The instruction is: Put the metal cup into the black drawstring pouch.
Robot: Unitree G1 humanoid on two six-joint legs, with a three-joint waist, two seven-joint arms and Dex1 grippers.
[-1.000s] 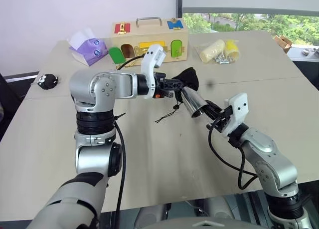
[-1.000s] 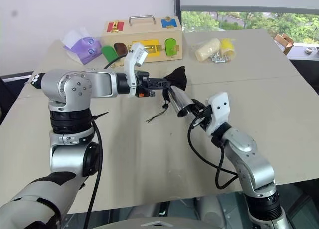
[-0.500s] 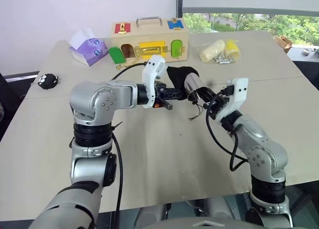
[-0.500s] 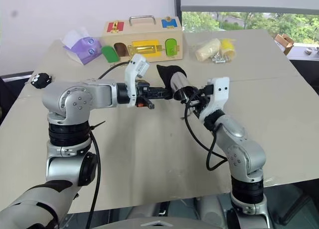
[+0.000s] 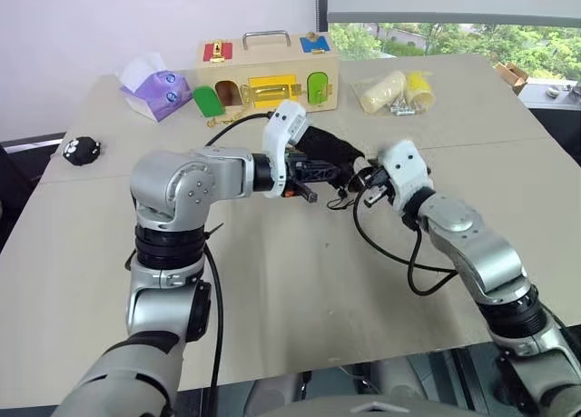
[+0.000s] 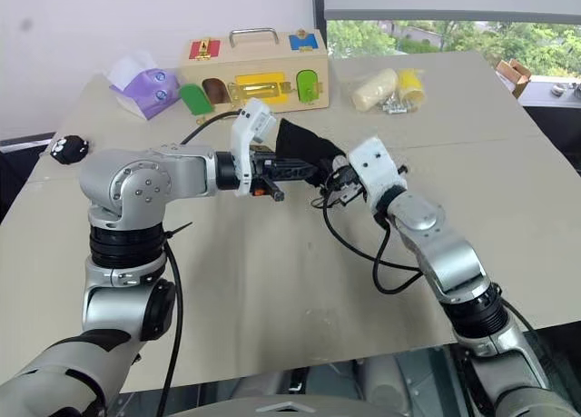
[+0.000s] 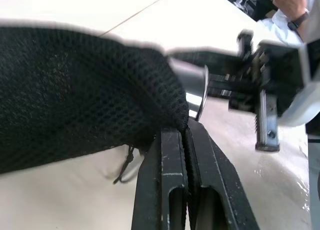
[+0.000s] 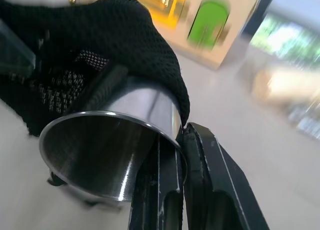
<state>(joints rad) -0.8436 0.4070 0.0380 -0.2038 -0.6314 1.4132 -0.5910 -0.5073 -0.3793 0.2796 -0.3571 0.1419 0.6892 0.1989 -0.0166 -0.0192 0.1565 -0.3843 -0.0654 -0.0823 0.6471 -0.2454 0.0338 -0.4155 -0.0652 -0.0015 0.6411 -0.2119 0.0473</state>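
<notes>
The left gripper (image 7: 186, 140) was clamped on the black drawstring pouch (image 5: 329, 149), held above the table (image 5: 300, 281). Opposite it, the right gripper (image 8: 181, 140) pinched the rim of the metal cup (image 8: 107, 145), mostly inside the pouch's mouth.

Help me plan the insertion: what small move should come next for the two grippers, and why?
Probably push on: the right gripper, shut on the shiny steel cup's rim, should slide it deeper. The soft black mesh pouch, pinched by the left gripper, covers most of the cup; its open rim remains outside.
</notes>
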